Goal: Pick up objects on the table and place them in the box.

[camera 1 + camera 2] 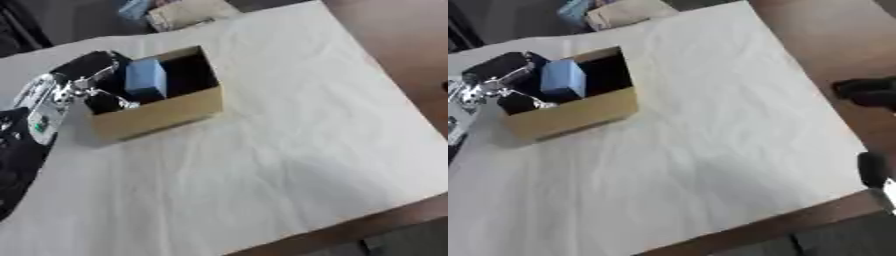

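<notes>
Your left hand [92,82] reaches into the cardboard box [162,112] on the desk [289,150], fingers seemingly curled round the blue block [145,79] (blurred, though). Your right hand [868,92] shows at the right edge; I cannot tell its state.

We see our left arm [39,107] as silver metal joints over black casing, with a small green mark on a white label; our left hand [87,75] is black.

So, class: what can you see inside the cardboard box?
Inside the cardboard box a blue block stands, with the left hand at it. The box's dark floor is partly hidden by its front wall.
</notes>
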